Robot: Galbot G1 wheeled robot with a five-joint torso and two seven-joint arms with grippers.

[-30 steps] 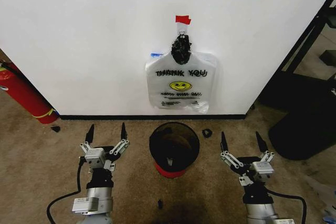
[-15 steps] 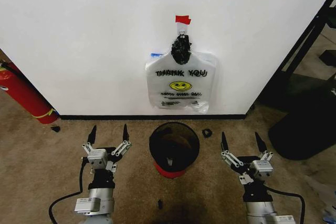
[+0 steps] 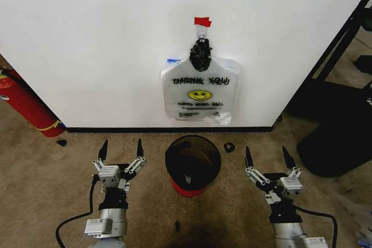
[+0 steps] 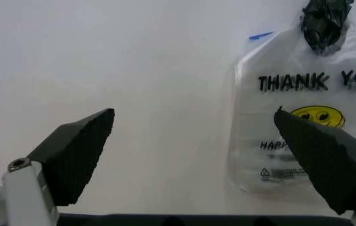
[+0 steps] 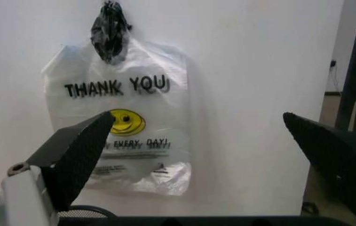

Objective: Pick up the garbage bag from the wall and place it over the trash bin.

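Partly hidden behind wide-open left hand (image 4: 196,155) and right hand (image 5: 203,150), garbage bag (image 3: 200,94) hangs.

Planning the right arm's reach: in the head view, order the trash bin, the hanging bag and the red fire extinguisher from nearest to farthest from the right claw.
From the right claw:
1. Trash bin, beside it, toward the left.
2. Hanging bag, up on the wall.
3. Fire extinguisher, far left.

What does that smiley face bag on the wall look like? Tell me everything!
The garbage bag is thin, see-through white plastic, a bit crinkly. It says THANK YOU in black letters, with a yellow smiley face and smaller print underneath. A black knot bunches its top, just under a piece of red tape. It hangs flat against the wall, above the trash bin. Neither claw touches it.
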